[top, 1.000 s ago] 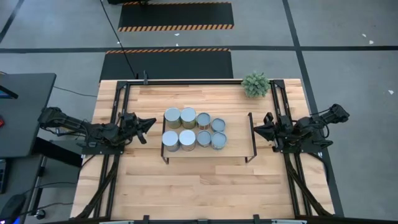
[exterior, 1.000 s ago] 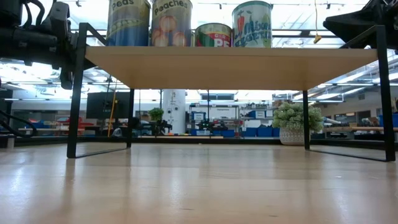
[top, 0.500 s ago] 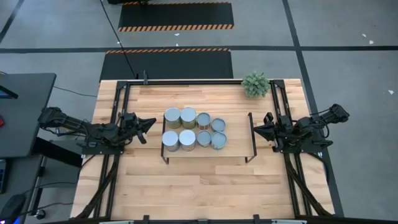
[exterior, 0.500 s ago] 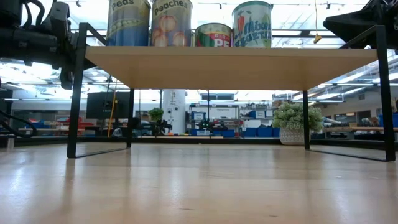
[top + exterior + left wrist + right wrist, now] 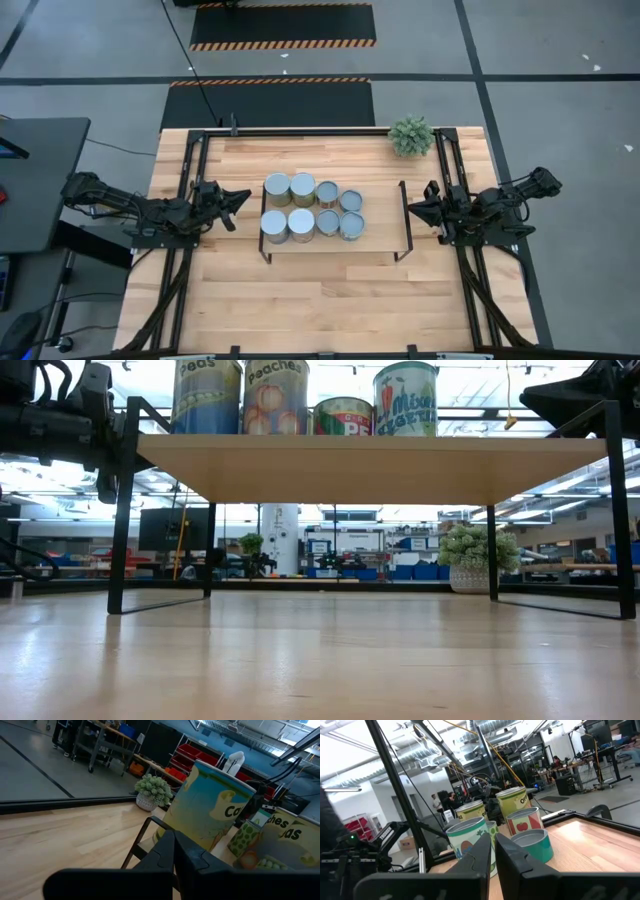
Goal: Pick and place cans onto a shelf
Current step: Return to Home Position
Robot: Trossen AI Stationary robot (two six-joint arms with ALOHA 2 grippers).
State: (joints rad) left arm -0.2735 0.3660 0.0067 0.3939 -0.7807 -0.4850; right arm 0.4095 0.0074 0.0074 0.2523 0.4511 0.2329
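High view — eight cans (image 5: 301, 222) on shelf (image 5: 380, 215) | low view: four labels | left fingers (image 5: 235, 197), right fingers (image 5: 420, 208) clenched, flanking.

We see the cans (image 5: 312, 209) packed two rows deep on the left part of the shelf (image 5: 382, 215) — its right part lies bare. Black rod frames (image 5: 122, 510) stand at both ends, between the board and each gripper waiting outside. The table (image 5: 330, 300) in front is open; a plant (image 5: 411, 134) sits at the far right corner.
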